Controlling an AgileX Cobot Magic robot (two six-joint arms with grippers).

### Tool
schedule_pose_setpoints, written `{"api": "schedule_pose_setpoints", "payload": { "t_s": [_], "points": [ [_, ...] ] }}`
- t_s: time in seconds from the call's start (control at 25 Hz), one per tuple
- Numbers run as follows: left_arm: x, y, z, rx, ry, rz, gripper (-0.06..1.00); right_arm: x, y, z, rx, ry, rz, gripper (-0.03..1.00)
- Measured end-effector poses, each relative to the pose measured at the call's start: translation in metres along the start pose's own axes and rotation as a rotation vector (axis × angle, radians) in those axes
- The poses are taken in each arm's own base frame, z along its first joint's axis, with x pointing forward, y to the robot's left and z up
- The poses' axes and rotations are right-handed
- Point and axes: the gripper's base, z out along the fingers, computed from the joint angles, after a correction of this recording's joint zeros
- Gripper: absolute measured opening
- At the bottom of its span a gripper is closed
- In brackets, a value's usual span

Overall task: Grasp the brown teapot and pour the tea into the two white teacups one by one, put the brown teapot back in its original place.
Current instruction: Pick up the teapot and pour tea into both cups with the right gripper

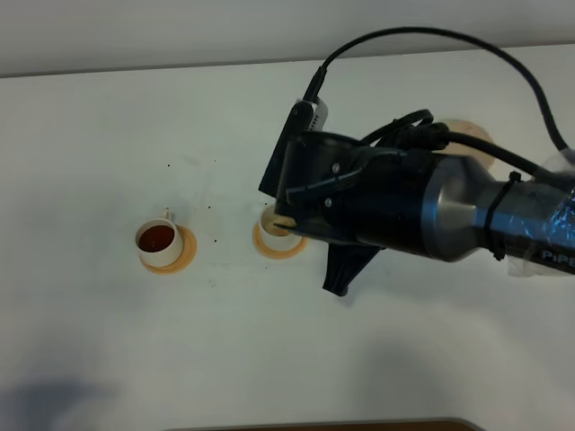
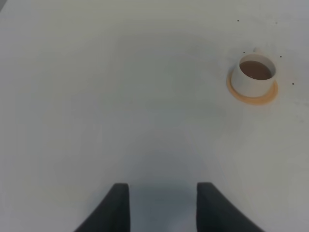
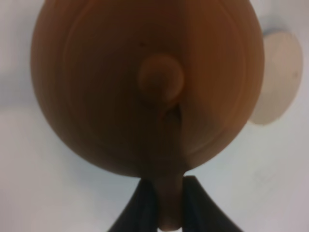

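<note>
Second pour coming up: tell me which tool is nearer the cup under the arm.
Right. The right tool, gripping the teapot, hangs over that cup. The left tool, open, is out of the high view; its camera shows only the tea-filled cup.

High camera looks down on the table; left wrist, farther off, shares the filled teacup; right wrist crowds the teapot.

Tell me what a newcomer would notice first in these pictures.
The bulky black and silver right arm looms across the middle of the high view, half hiding a white teacup. In the right wrist view the brown teapot fills the frame, its handle pinched by the right gripper. Further left stands another teacup, full of dark tea.
</note>
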Motion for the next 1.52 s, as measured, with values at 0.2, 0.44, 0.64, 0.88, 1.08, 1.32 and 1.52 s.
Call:
{"api": "schedule_pose_setpoints", "payload": {
  "t_s": [0.2, 0.44, 0.64, 0.88, 1.08, 1.32, 1.52],
  "points": [
    [0.0, 0.0, 0.0, 0.0, 0.0, 0.0, 0.37, -0.005, 0.005, 0.01, 0.012, -0.027, -0.039, 0.13],
    [0.0, 0.0, 0.0, 0.0, 0.0, 0.0, 0.37, -0.009, 0.015, 0.031, 0.04, 0.022, -0.14, 0.13],
    [0.0, 0.0, 0.0, 0.0, 0.0, 0.0, 0.37, -0.01, 0.011, 0.032, 0.087, 0.022, -0.197, 0.13],
    [0.0, 0.0, 0.0, 0.0, 0.0, 0.001, 0.37, -0.012, 0.01, 0.034, 0.148, 0.03, -0.285, 0.13],
    [0.0, 0.0, 0.0, 0.0, 0.0, 0.001, 0.37, -0.017, 0.022, 0.039, 0.208, 0.051, -0.382, 0.13],
    [0.0, 0.0, 0.0, 0.0, 0.0, 0.001, 0.37, -0.019, 0.028, 0.042, 0.262, 0.07, -0.456, 0.13],
    [0.0, 0.0, 0.0, 0.0, 0.0, 0.001, 0.37, -0.021, 0.027, 0.044, 0.287, 0.076, -0.483, 0.13]
  ]
}}
